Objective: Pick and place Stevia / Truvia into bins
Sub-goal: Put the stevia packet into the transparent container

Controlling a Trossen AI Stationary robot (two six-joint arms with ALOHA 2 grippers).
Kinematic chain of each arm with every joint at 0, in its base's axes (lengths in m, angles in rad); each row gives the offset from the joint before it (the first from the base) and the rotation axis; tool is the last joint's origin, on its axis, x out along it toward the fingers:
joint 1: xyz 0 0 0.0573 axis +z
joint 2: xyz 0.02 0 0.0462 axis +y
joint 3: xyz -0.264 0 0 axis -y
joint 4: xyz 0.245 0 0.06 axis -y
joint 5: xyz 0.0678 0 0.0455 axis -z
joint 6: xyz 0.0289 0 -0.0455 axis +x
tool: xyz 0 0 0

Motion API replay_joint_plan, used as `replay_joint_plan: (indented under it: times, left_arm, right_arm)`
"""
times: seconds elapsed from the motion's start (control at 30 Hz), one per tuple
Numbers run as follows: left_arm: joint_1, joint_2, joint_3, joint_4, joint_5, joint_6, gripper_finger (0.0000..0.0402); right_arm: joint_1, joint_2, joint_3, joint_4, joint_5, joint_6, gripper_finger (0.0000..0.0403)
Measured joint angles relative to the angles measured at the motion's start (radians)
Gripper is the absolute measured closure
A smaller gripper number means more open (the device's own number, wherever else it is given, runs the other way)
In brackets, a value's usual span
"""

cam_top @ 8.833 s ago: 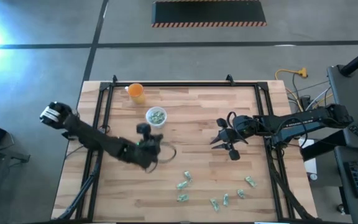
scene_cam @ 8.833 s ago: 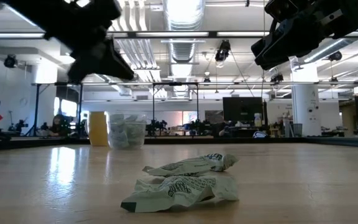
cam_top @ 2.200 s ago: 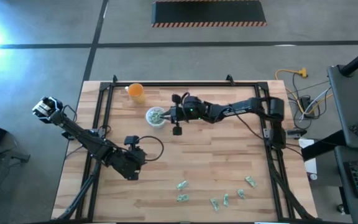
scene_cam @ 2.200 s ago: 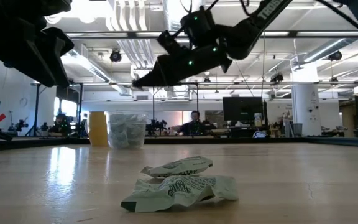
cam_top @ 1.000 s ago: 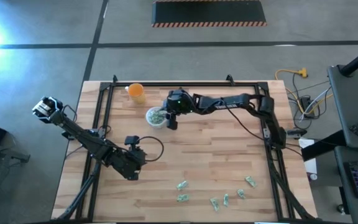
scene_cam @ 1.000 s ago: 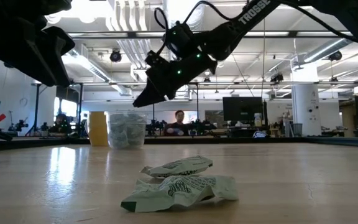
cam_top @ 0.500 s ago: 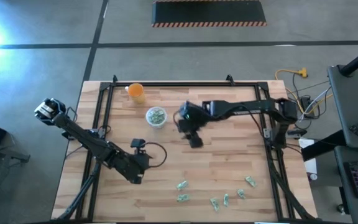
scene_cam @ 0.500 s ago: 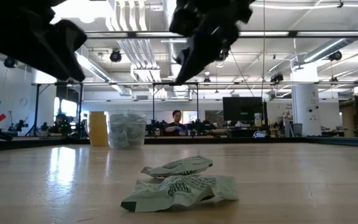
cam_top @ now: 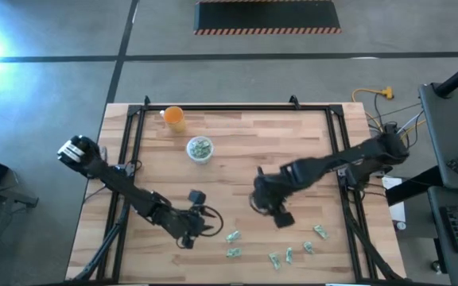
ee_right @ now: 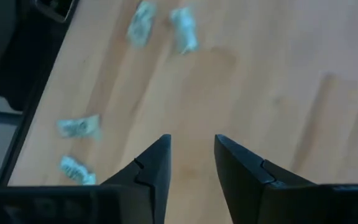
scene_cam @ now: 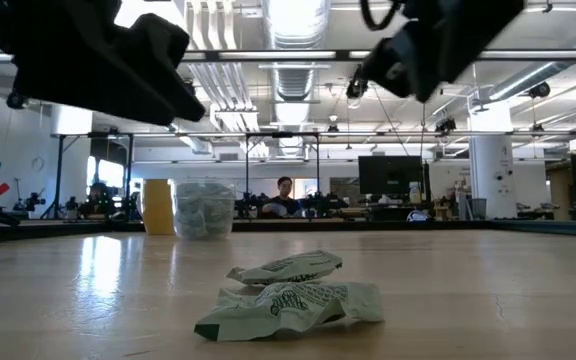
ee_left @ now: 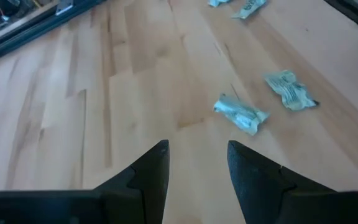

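Wooden table (cam_top: 237, 167) holds scattered Stevia sachets (cam_top: 233, 237).

High cam looks straight down on whole table (cam_top: 293, 151). Low cam sits at tabletop level, close behind sachets (scene_cam: 288, 295). Wrist cams peer past own fingers; both share those packets w/ high.

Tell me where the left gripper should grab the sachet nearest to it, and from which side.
Probably from straight above, across the narrow middle of the nearest sachet: it lies flat and crumpled on the table, clear of its neighbour. The left gripper is open, just short of it.
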Motion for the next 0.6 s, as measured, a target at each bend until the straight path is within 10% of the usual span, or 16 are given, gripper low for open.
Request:
replay_joint_plan:
  times: [0.6]
  left_arm:
    - [0.039,0.241,0.036,0.280,0.206,0.005,0.0256]
  right_arm:
    - [0.460,-0.354,-0.455,0.223,0.558,0.559,0.0322]
